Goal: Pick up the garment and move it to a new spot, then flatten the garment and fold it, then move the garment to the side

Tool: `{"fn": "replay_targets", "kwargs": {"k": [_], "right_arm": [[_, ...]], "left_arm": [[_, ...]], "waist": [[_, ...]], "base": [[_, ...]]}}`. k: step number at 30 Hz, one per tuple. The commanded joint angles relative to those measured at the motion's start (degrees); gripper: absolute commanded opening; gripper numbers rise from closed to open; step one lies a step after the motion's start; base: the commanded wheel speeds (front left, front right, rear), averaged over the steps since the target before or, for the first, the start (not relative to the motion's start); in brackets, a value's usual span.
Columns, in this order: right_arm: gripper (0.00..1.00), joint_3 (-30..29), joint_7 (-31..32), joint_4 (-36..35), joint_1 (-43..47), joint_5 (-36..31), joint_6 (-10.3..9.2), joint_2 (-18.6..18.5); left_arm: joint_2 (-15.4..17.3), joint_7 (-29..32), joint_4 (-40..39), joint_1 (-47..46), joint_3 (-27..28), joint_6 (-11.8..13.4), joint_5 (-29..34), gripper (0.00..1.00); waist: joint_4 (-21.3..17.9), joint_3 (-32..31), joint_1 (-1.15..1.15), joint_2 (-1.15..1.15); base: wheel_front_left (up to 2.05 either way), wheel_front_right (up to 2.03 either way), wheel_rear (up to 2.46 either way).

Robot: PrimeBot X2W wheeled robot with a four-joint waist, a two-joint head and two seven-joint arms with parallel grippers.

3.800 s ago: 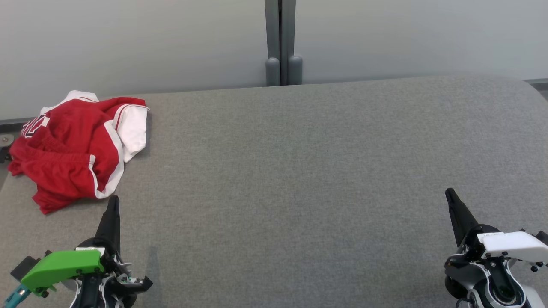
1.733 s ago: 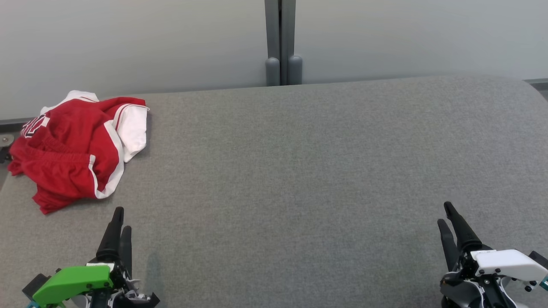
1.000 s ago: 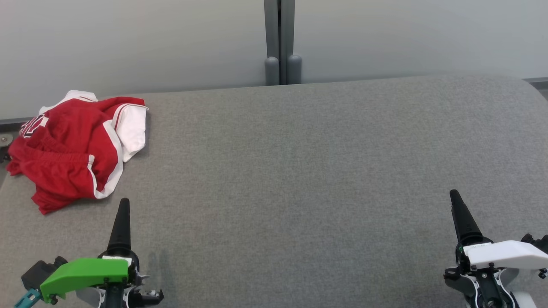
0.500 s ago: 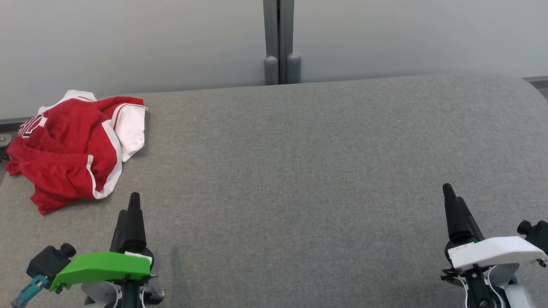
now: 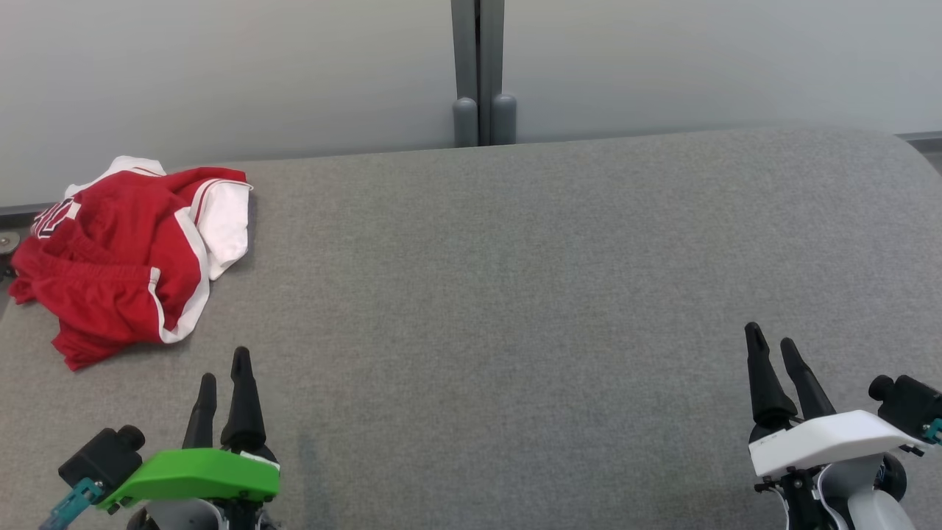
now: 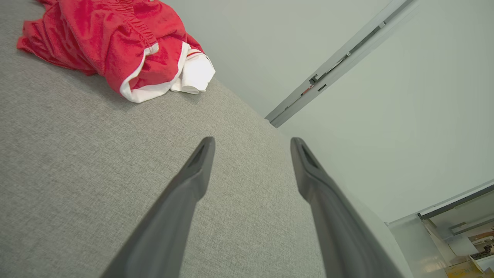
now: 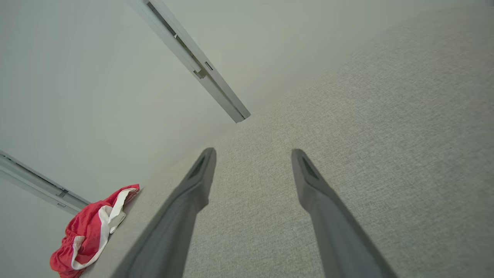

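A crumpled red garment with white trim [image 5: 125, 258] lies at the far left of the grey fabric table [image 5: 515, 280]. The left wrist view has the garment [image 6: 112, 46] at its upper left, and in the right wrist view the garment [image 7: 90, 231] is small at the lower left. My left gripper [image 5: 223, 368] hovers near the table's front edge, below and right of the garment, open and holding nothing; its fingers [image 6: 193, 181] stand apart. At the front right my right gripper [image 5: 770, 344] is open too, far from the garment, fingers [image 7: 308, 185] spread over bare fabric.
A pale wall runs behind the table, with a grey vertical post [image 5: 482, 73] at the middle. The table's left edge runs just beside the garment. A wide stretch of bare grey fabric lies between the two grippers.
Both grippers have turned at the wrist, so two separated fingers now show on each. The left gripper has drifted slightly right. The garment has not moved.
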Motion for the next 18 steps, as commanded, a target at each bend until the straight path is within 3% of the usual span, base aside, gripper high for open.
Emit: {"fn": "replay_targets", "kwargs": {"k": [1,18], "right_arm": [[1.0,0.2,-0.6,-0.6,0.1,-2.1,0.02,-0.4],[1.0,1.8,-3.3,0.6,0.6,-14.5,0.03,-0.5]], "left_arm": [[0.4,-0.6,-0.4,0.0,-0.3,0.3,2.6,1.0],[0.5,-3.3,2.2,0.8,-1.9,0.8,13.2,1.0]], "waist": [[0.0,0.0,0.0,0.0],[0.0,0.0,0.0,0.0]], "base": [[0.0,0.0,0.0],[0.0,0.0,0.0]]}}
